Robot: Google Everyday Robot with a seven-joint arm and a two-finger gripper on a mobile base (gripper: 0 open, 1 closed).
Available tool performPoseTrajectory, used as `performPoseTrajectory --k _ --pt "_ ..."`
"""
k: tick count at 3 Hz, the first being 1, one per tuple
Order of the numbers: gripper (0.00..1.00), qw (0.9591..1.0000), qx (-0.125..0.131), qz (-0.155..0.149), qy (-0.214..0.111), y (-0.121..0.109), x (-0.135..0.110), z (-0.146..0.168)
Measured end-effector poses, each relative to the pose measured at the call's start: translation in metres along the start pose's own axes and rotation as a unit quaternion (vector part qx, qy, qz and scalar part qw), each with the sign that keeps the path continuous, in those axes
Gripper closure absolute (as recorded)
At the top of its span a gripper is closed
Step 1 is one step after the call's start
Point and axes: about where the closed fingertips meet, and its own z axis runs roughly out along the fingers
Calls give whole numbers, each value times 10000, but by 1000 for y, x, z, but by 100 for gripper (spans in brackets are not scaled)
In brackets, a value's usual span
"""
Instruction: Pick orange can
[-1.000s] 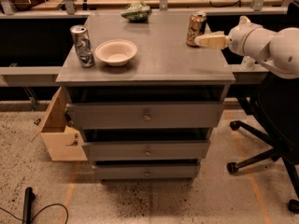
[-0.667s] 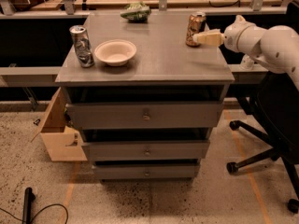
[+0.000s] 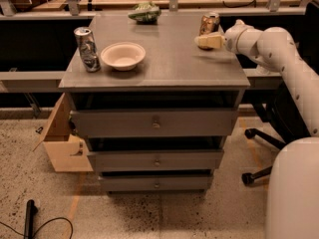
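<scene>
The orange can [image 3: 209,23], orange-brown with a silver top, stands upright near the far right corner of the grey cabinet top [image 3: 169,63]. My gripper [image 3: 204,42] reaches in from the right on the white arm. Its pale fingers lie just in front of the can's base, low over the surface. The silver-and-black patterned can [image 3: 86,49] stands at the left edge.
A white bowl [image 3: 123,55] sits next to the patterned can. A green crumpled bag [image 3: 145,12] lies at the far edge. Below are grey drawers [image 3: 154,122]; a wooden box [image 3: 62,143] leans at the left. A black chair base [image 3: 259,153] stands at the right.
The view of the cabinet has not changed. My gripper has stayed by the orange can, which has not moved.
</scene>
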Motion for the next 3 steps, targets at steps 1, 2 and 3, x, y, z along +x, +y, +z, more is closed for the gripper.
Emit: performPoseTrajectory --k 1,2,3 --pt "18 9996 -284 60 -67 15 0 24" --pt "42 9986 -494 74 -165 24 -2 33" --pt "65 9972 -619 -55 -425 31 -24 25"
